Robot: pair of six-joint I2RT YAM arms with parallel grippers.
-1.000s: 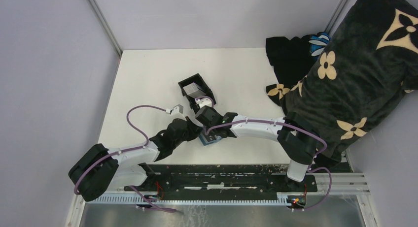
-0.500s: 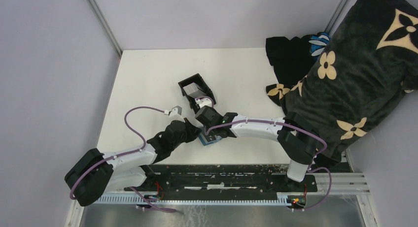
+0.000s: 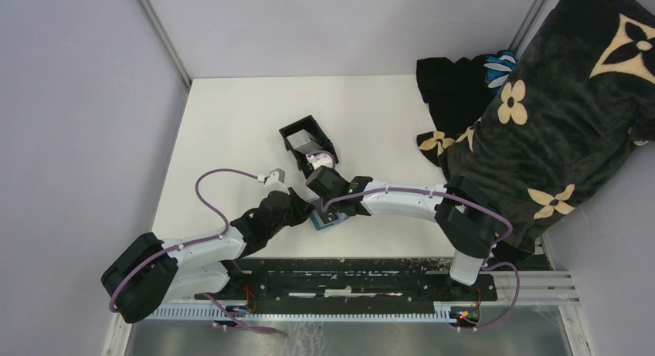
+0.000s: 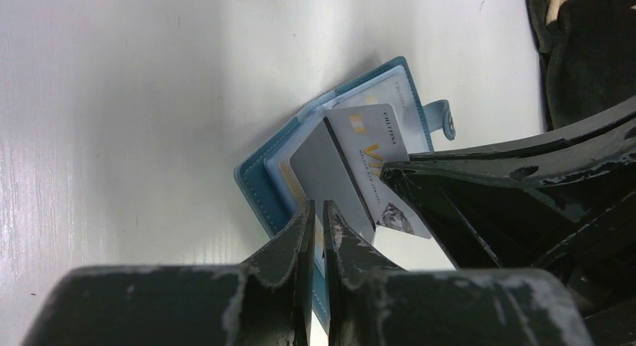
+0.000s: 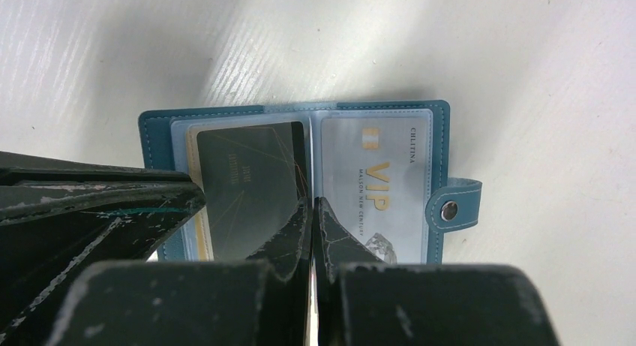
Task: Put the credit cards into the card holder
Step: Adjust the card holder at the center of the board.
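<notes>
Teal-blue leather marks the card holder (image 3: 327,222), open on the white table (image 3: 232,116) near the front edge, with the left gripper (image 3: 307,210) and right gripper (image 3: 334,211) meeting over it. A black box (image 3: 307,138) stands farther back.

From the left wrist, the left gripper (image 4: 315,220) pinches the near edge of a grey credit card (image 4: 328,166). The card tilts over the left half of the holder (image 4: 259,182), beside a VIP card (image 4: 375,136).

From the right wrist, the right gripper (image 5: 313,215) is clenched on nothing, its tips at the centre fold of the holder (image 5: 156,128). The VIP card (image 5: 375,182) sits in the right clear sleeve. The held card (image 5: 251,185) lies over the left one; whether its edge has entered I cannot tell.

Insertion seems under way. Next, the card likely needs sliding flat into the sleeve while the fold is pinned.
</notes>
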